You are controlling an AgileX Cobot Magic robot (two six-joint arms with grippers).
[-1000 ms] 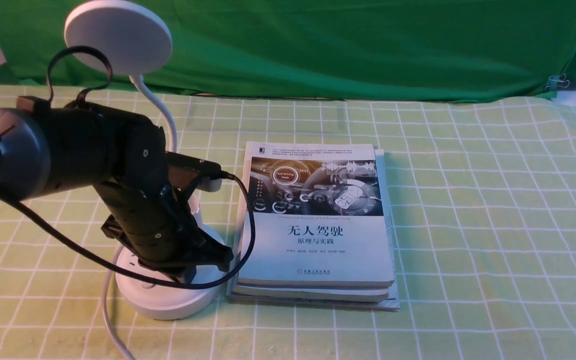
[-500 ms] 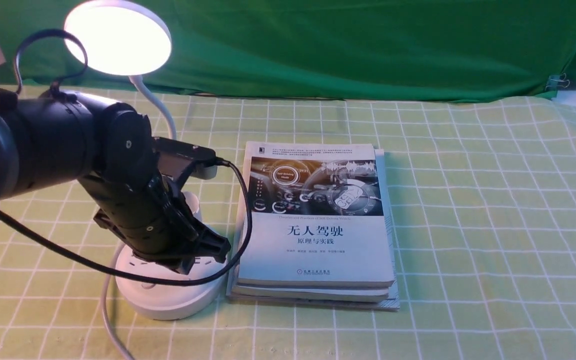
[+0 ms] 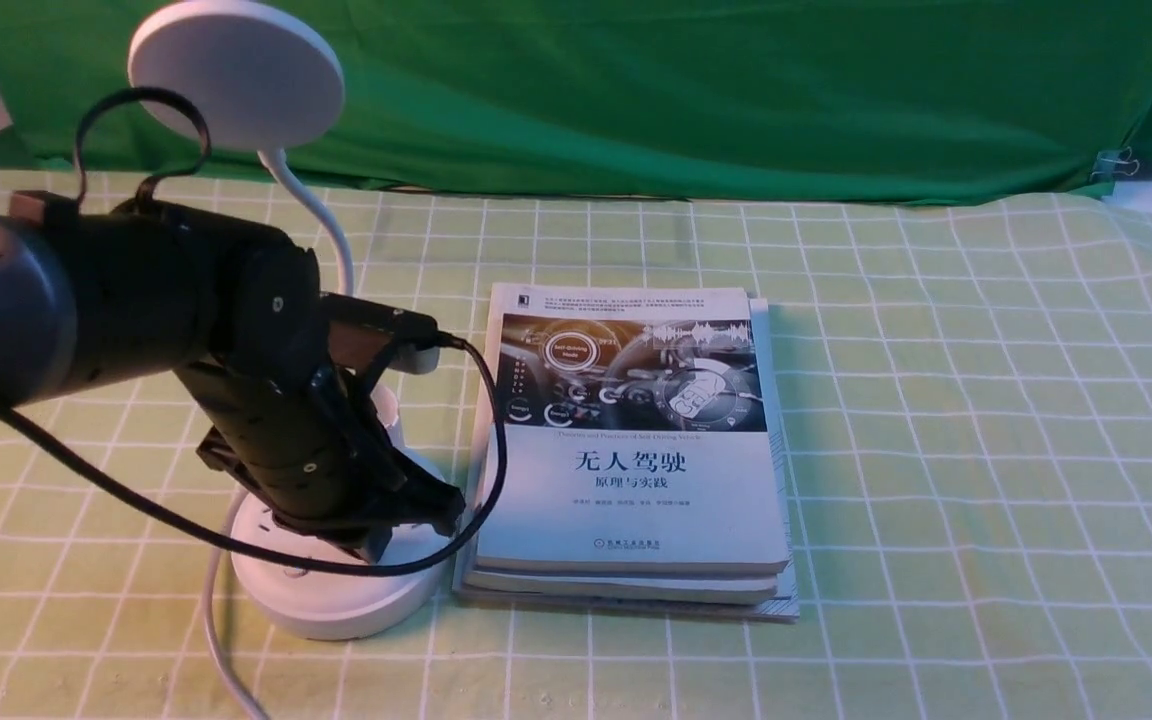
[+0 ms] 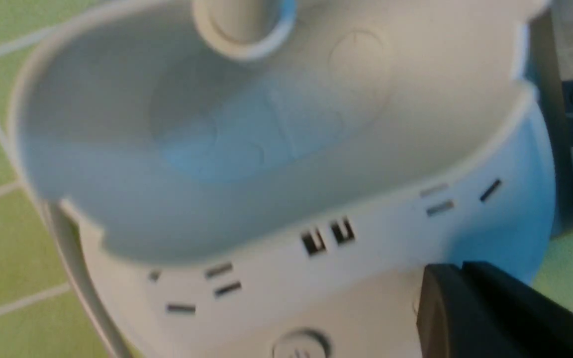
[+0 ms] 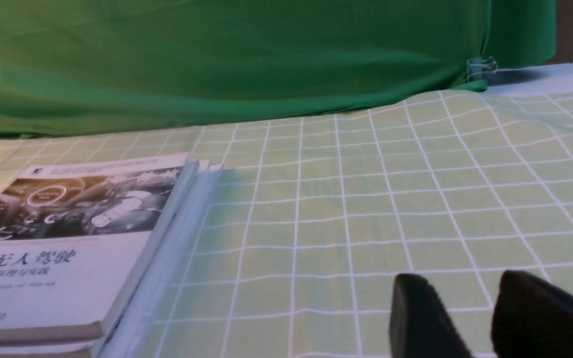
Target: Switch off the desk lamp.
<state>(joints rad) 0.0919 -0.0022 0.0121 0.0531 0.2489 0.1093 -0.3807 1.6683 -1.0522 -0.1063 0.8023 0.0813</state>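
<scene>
The left gripper (image 4: pixel 460 267), its fingers pressed together and grasping nothing, is poised over the round base (image 3: pixel 331 610) of the desk lamp. The right gripper (image 5: pixel 458 303) has its fingers parted, with nothing between them. The lamp stands on the left part of the desk (image 3: pixel 936 520), beside the book stack (image 3: pixel 626 510); its white cord (image 3: pixel 221 650) runs along the base's left side. The power button (image 4: pixel 299 348) is visible in the left wrist view, apart from the fingertips. Farther off, the bendy neck (image 3: pixel 321 215) rises to the disc head (image 3: pixel 236 75), which is unlit; the green cloth (image 3: pixel 636 90) hangs behind.

The task is judged complete, and the step in hand is withdrawal: lift straight up first, fingers kept together, since a second touch on the button could relight the lamp. The black cable (image 3: pixel 126 495) and forearm should then clear the cup-shaped holder (image 3: pixel 386 405) and neck, which could be snagged and tip the lamp.
</scene>
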